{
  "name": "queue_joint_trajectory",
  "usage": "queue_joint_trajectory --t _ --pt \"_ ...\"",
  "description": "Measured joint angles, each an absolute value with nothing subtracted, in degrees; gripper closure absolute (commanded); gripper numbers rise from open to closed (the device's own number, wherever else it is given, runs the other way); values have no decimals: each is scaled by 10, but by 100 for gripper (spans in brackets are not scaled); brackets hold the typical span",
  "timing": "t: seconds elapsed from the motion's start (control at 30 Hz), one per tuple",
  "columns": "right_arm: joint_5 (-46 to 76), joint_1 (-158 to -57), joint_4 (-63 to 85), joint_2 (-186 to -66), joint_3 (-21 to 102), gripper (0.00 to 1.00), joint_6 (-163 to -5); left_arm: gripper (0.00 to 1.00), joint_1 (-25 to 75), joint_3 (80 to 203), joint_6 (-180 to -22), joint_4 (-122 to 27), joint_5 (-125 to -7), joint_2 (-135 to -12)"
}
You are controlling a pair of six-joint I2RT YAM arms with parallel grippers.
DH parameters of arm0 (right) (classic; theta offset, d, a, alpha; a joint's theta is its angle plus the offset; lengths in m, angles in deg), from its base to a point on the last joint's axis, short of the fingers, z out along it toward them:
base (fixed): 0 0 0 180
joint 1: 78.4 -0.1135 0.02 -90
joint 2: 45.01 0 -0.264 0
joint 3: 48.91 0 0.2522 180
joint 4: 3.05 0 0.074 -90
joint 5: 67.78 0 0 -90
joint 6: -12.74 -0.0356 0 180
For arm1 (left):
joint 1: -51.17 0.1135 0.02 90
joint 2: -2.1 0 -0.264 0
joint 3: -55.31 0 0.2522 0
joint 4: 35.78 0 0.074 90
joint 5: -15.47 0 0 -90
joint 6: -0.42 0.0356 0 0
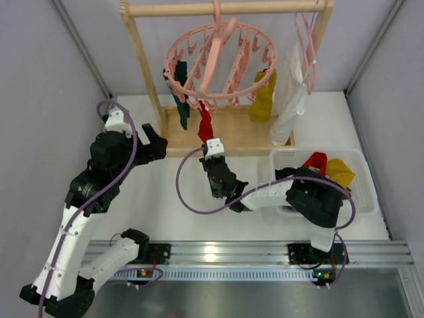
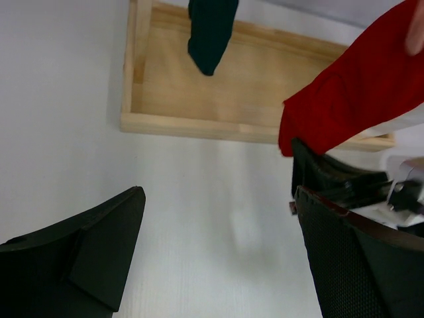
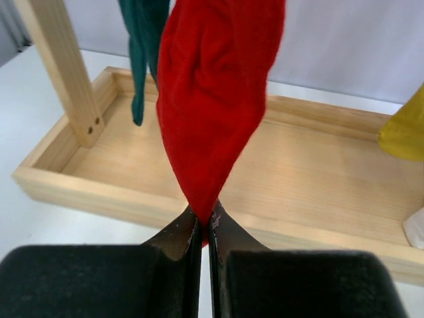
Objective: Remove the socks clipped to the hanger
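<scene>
Red sock (image 3: 212, 99) hangs pinched in the outstretched right pincer (image 3: 204, 224).

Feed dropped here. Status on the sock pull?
Right end effector shut on red sock at its tip; sock hangs from hanger. Left end effector open, apart. Nothing in the way.

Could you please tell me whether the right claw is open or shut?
Shut: in the right wrist view, the right claw pinches the lower tip of the red sock, fingers nearly together.
</scene>
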State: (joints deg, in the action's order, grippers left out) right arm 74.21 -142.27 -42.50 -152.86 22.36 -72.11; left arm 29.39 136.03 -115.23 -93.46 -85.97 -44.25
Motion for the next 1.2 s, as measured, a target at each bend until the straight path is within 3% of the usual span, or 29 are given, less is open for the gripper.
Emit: queue_joint_trajectory --t 0.37,0.73,0.97,1.2 --pt "768 -1498 -423 -1422 146 100 -736 1 268 1551 -1206 -923 -832 -561" --pt "802 -1551 -429 -1422 139 100 -716 2 54 1676 -1208 -921 -1003 -715" --pt "822 -1558 -435 -1422 140 100 -707 11 35 1683 -1199 -921 -1107 -750" --pt "832 -1572 -456 -1455 158 100 -681 13 14 1707 -1172 -920 -1167 -785"
